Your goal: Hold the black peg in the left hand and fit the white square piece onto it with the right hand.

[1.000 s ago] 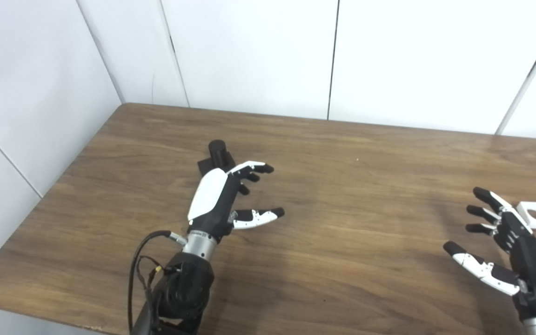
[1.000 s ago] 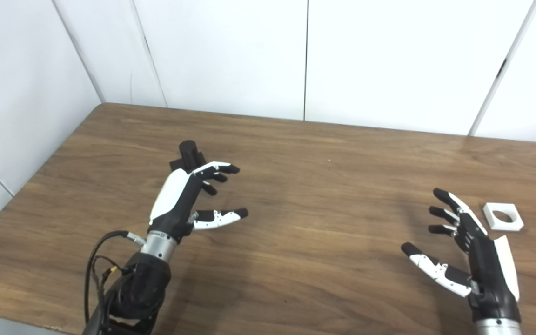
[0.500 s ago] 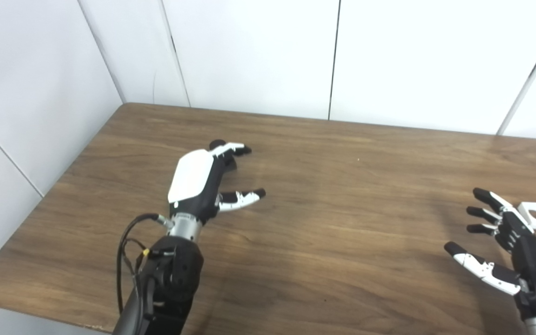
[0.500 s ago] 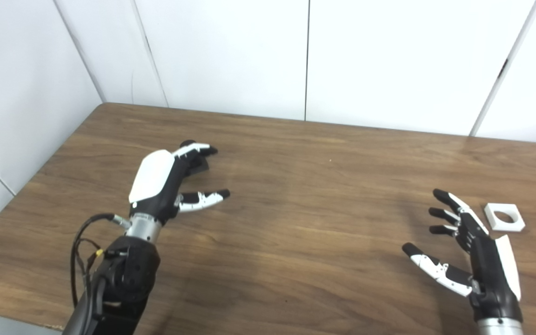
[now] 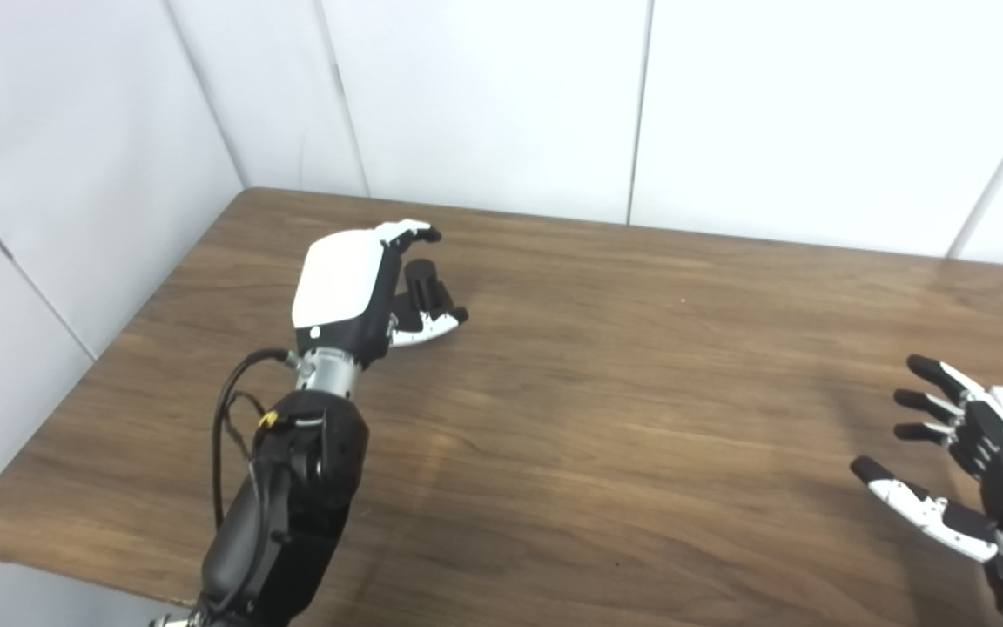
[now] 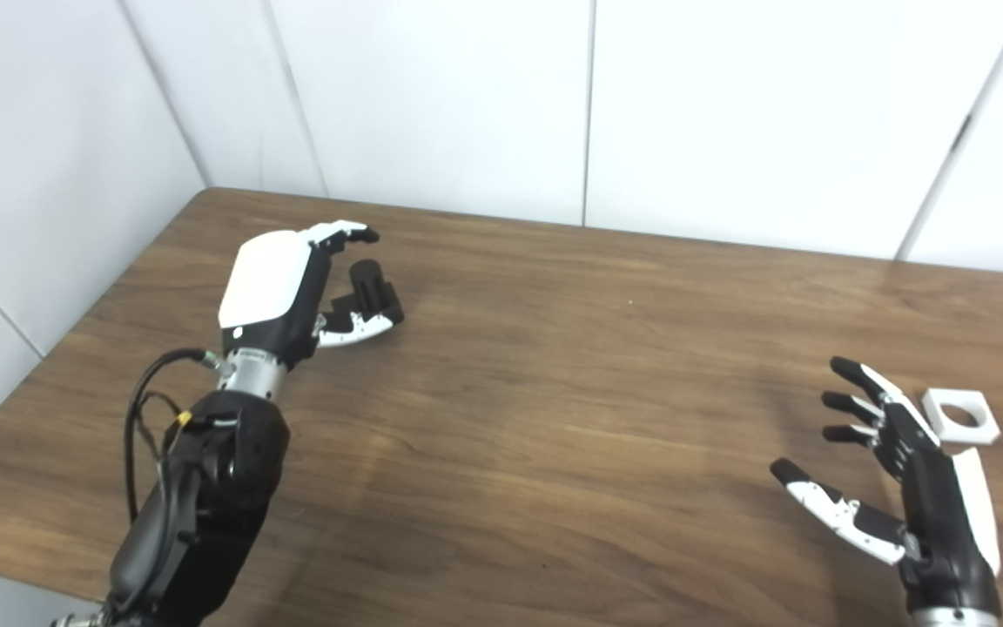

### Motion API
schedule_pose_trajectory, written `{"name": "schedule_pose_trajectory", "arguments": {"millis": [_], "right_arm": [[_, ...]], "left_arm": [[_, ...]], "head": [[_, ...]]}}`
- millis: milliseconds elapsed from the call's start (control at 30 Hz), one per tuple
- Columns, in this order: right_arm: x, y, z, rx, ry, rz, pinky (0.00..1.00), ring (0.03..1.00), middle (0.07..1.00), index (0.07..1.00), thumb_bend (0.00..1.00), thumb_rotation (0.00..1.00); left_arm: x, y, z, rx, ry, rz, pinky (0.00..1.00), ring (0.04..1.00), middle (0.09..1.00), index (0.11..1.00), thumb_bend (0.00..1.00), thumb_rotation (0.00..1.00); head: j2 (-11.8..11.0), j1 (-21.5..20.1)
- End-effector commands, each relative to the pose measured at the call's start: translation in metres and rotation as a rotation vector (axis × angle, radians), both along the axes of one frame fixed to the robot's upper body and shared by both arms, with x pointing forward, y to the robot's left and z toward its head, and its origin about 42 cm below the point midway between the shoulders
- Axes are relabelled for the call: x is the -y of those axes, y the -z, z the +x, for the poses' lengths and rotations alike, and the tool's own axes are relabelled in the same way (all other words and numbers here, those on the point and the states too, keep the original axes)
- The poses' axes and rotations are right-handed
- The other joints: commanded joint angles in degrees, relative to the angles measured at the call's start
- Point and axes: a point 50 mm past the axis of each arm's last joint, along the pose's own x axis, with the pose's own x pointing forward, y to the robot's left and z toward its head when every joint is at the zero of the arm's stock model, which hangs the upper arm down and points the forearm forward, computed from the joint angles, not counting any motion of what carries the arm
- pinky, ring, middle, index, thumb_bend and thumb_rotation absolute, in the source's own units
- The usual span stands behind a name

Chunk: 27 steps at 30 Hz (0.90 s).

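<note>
White wall panels (image 5: 484, 96) are closing in the wooden table (image 5: 623, 418) at the back and on the left. The left hand (image 5: 349, 283) is curling over the black peg (image 5: 421, 283), fingers and thumb spread around it, not yet clamping it; the peg is standing upright in the far left corner. The right hand (image 6: 911, 475) is hovering open, fingers splayed, just beside the white square piece (image 6: 959, 415), which is lying flat near the right edge.

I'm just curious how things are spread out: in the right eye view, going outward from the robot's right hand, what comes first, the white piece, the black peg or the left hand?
1. White piece: just beyond the right hand.
2. Black peg and left hand: far left, too close together to rank.
</note>
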Motion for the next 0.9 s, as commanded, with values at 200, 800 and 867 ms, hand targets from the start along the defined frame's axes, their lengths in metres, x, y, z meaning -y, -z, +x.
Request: {"name": "schedule_pose_trajectory", "arguments": {"millis": [200, 800, 867], "right_arm": [[0.002, -0.018, 0.003, 0.069, -0.013, -0.007, 0.64, 0.780, 0.868, 0.816, 0.63, 0.04], [0.004, -0.019, 0.001, 0.076, -0.015, -0.010, 0.60, 0.760, 0.859, 0.801, 0.64, 0.03], [0.004, -0.019, 0.001, 0.080, -0.018, -0.008, 0.59, 0.762, 0.859, 0.797, 0.64, 0.04]], "left_arm": [[-0.017, -0.031, 0.022, 0.093, -0.058, 0.099, 0.65, 0.795, 0.818, 0.719, 0.71, 0.33], [-0.035, -0.045, 0.044, -0.057, -0.166, 0.232, 0.82, 0.917, 0.904, 0.756, 0.80, 0.41], [-0.037, -0.042, 0.046, -0.083, -0.181, 0.235, 0.82, 0.925, 0.913, 0.761, 0.81, 0.41]], "head": [[0.0, 0.0], [0.3, -0.3], [0.3, -0.4]]}}
